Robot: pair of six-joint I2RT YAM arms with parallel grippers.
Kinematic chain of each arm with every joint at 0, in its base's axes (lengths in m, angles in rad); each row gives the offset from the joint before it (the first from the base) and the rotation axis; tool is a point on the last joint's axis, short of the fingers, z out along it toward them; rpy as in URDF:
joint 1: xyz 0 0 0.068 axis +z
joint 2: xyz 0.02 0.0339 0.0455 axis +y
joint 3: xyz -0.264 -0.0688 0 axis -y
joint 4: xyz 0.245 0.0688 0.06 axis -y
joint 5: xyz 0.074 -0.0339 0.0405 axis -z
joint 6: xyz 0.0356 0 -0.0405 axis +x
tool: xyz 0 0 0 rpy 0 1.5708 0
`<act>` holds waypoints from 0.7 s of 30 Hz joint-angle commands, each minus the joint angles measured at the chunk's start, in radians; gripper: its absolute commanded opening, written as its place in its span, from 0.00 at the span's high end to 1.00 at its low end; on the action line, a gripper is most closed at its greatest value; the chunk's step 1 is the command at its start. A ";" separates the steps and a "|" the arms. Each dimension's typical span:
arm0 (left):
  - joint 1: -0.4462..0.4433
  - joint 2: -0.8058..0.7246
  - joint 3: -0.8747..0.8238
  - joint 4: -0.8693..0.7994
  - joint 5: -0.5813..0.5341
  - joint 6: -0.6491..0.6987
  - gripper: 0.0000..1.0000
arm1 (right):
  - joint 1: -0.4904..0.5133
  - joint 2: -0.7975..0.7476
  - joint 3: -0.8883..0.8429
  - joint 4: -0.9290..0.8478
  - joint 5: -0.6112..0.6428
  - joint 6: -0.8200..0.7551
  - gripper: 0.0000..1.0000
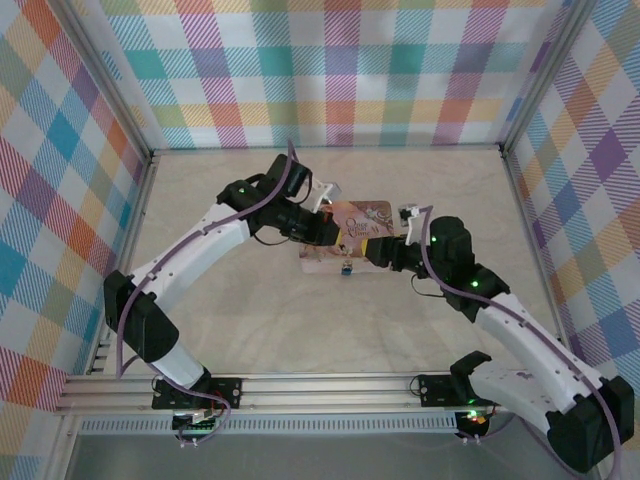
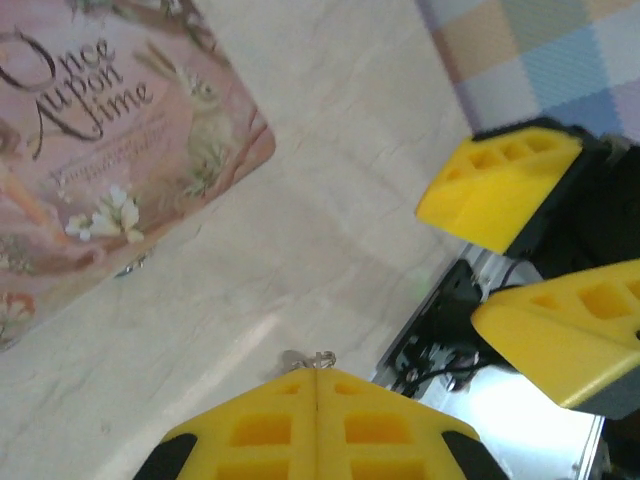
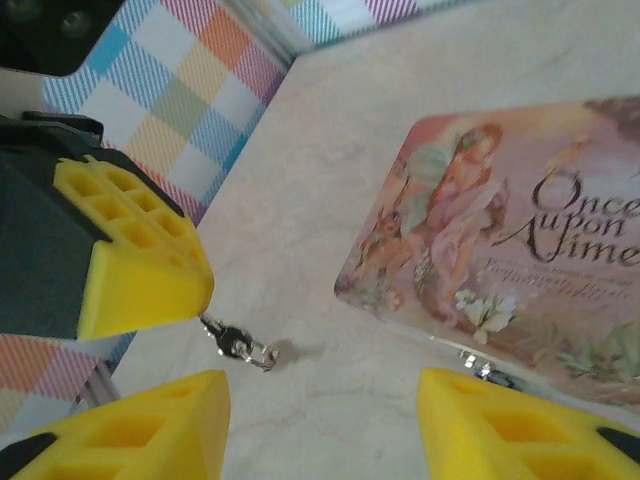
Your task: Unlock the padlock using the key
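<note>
The left gripper (image 2: 318, 372) is pinched closed on the key (image 3: 235, 345), a thin silvery piece with a small ring hanging from its tips. Beside it, mid-table, the pink tin (image 1: 365, 212) lies with its lid shut, contents hidden. The padlock (image 1: 346, 268), tiny and bluish, sits at the middle of the tin's near edge. Just right of the tin, the right gripper (image 3: 322, 392) is partly open, holding nothing. Pale marbled table (image 1: 250, 330) lies bare all round, out to the plaid walls (image 1: 330, 70). The tin is rectangular and round-cornered, with a glossy floral lid.
</note>
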 commanded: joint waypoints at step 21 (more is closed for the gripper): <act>-0.028 -0.146 -0.061 0.115 0.196 0.006 1.00 | 0.001 0.003 -0.082 0.386 -0.380 0.090 0.56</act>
